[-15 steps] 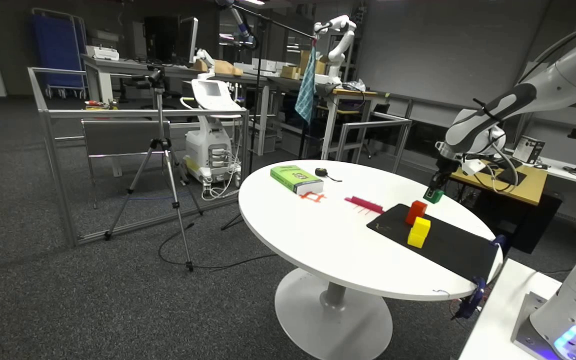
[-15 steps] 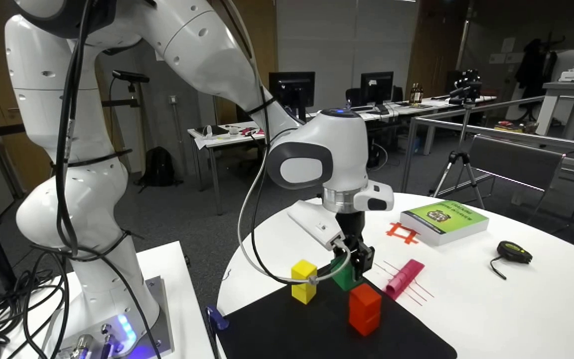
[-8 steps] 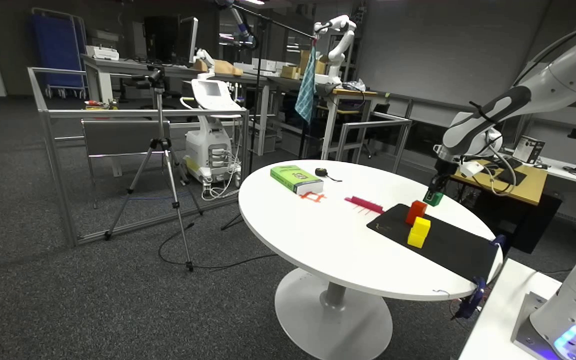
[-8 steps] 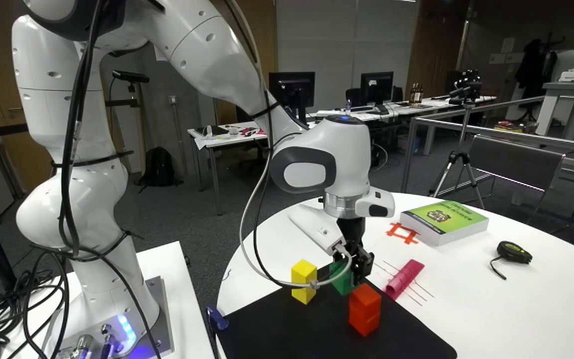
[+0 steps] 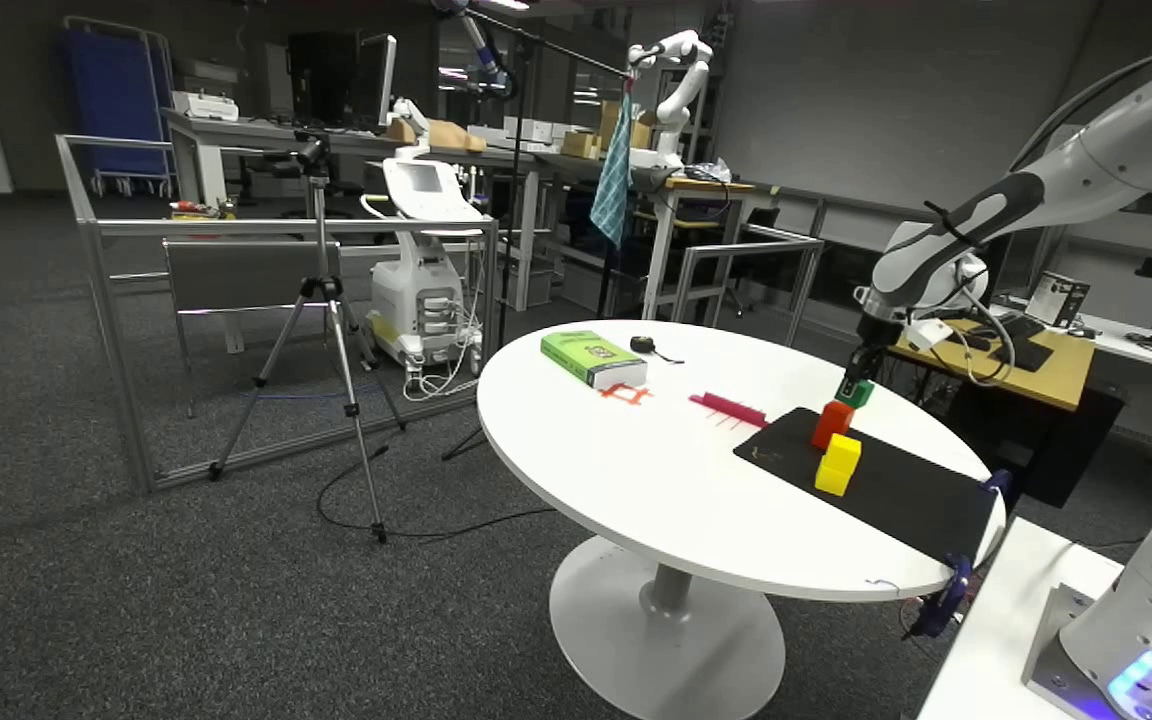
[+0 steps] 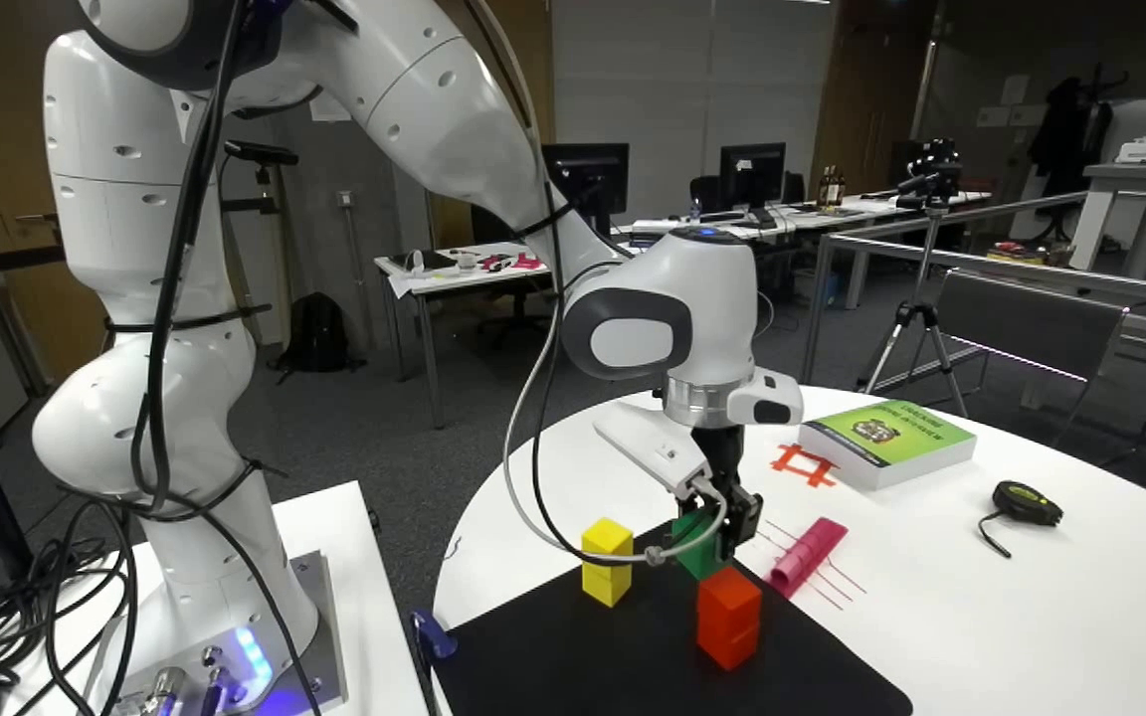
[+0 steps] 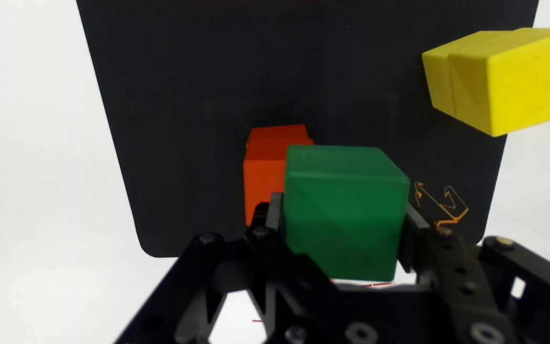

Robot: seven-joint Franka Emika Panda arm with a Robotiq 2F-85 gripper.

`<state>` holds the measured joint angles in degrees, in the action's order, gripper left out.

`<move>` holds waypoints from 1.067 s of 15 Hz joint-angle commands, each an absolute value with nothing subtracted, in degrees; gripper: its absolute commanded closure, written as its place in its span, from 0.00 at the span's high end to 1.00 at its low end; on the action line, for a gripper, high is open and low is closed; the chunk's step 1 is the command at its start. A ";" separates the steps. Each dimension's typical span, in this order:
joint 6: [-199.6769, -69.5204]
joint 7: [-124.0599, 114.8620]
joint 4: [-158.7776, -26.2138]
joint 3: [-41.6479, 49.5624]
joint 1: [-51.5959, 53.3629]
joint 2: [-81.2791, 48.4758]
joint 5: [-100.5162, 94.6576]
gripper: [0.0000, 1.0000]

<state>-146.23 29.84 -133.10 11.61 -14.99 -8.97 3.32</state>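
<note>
In the wrist view a green cube (image 7: 342, 200) is held between both finger pads of my gripper (image 7: 344, 219), which is shut on it. The cube hangs in the air and covers part of a red stack (image 7: 264, 179) below it. Two red blocks (image 6: 728, 617) make up that upright stack, standing on a black mat (image 6: 573, 666). From an exterior view, the green cube (image 6: 694, 552) appears just behind and above the red stack's top. Two stacked yellow blocks (image 6: 607, 562) stand apart on the mat, to the upper right in the wrist view (image 7: 518, 81).
On the round white table (image 5: 626, 470) lie a green book (image 6: 886, 438), a tape measure (image 6: 1026, 503), a pink piece (image 6: 808, 555) and a red lattice shape (image 6: 804, 464). Blue clamps (image 5: 946, 600) sit at the mat's edge. A loose cable loop (image 6: 523, 477) hangs beside the gripper.
My gripper has carried the green cube a short way, leftward in an exterior view where the table is whole, and nearer the red stack. The red and yellow stacks have stayed put.
</note>
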 commanded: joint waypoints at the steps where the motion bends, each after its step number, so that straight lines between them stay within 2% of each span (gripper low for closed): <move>1: -144.39 27.54 -130.01 11.25 -15.32 -10.38 2.43 0.31; 16: -144.73 22.96 -126.01 11.37 -15.25 -14.95 -0.53 0.31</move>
<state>-146.23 25.34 -127.84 11.50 -15.01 -14.30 1.63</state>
